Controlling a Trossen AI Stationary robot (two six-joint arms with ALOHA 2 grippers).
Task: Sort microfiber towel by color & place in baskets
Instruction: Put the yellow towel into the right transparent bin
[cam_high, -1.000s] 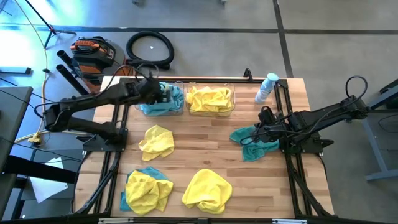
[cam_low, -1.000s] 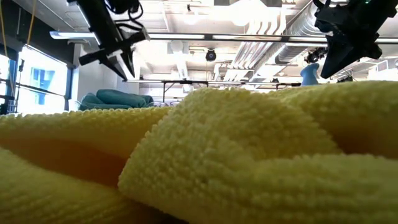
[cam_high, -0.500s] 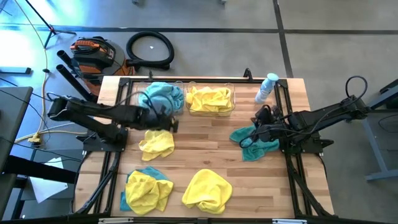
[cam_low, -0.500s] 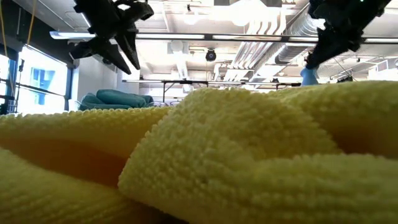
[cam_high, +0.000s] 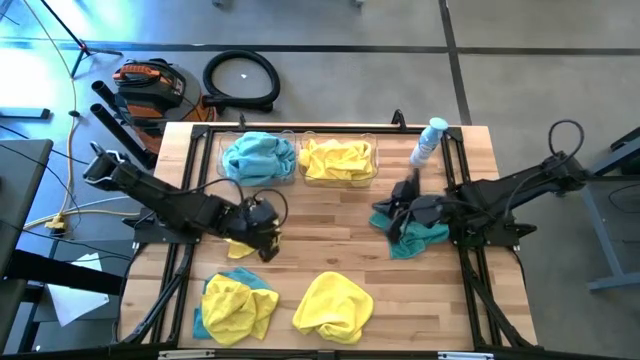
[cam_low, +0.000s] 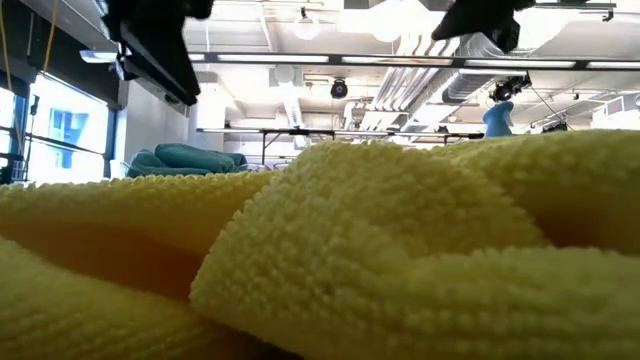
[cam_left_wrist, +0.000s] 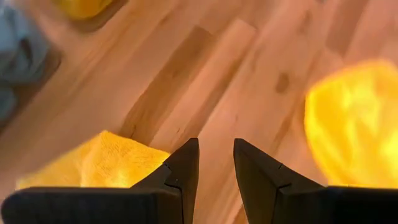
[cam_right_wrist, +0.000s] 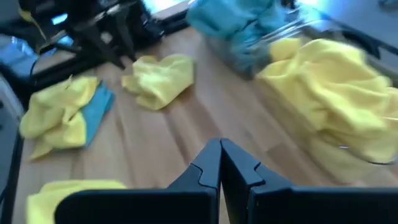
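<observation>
Left hand (cam_high: 268, 243) now over crumpled yellow towel (cam_high: 240, 249)

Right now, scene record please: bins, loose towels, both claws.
left bin: blue towel inside
right bin: yellow towels inside
loose towels: small yellow towel, yellow-and-blue pile, front yellow towel, teal towel
left claw: open, empty, over the small yellow towel
right claw: shut, holds nothing, above the teal towel
other: spray bottle at the table's far right
</observation>
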